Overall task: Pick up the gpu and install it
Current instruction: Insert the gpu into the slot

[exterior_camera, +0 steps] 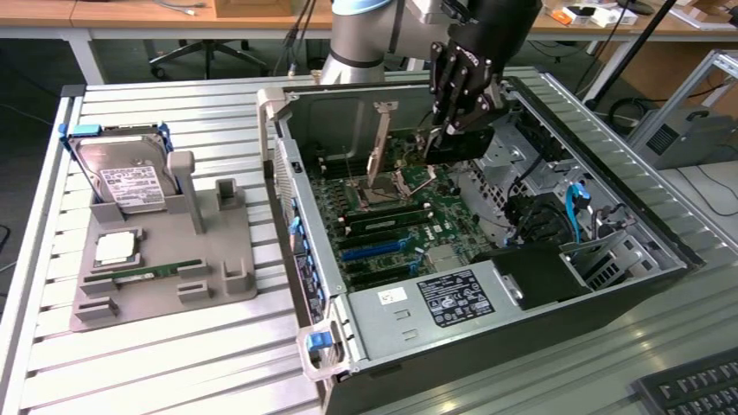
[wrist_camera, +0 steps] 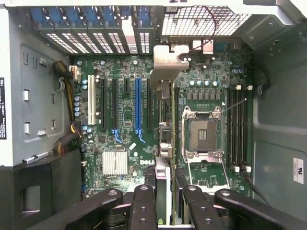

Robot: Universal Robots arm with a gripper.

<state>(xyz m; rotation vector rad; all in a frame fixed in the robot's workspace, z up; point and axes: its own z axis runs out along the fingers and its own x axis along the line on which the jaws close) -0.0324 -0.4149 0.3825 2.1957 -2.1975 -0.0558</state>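
Observation:
My gripper [exterior_camera: 448,138] is down inside the open computer case [exterior_camera: 302,186], shut on the gpu [exterior_camera: 381,143]. In the wrist view the gpu [wrist_camera: 163,177] runs edge-on away from my gripper [wrist_camera: 165,211], thin and green, and ends in its silver bracket [wrist_camera: 168,62] near the case's slot wall. It hangs over the green motherboard [wrist_camera: 120,129], between the expansion slots and the open processor socket [wrist_camera: 201,134]. I cannot tell whether its lower edge touches a slot. The black fingers [wrist_camera: 144,206] sit on either side of the card.
A long blue slot [wrist_camera: 138,103] and a white slot [wrist_camera: 91,105] lie beside the card. On the exterior view's left a grey fixture [exterior_camera: 213,251] holds a silver hard drive [exterior_camera: 127,177] and a memory stick [exterior_camera: 150,272]. The power supply [exterior_camera: 461,298] fills the case's near end.

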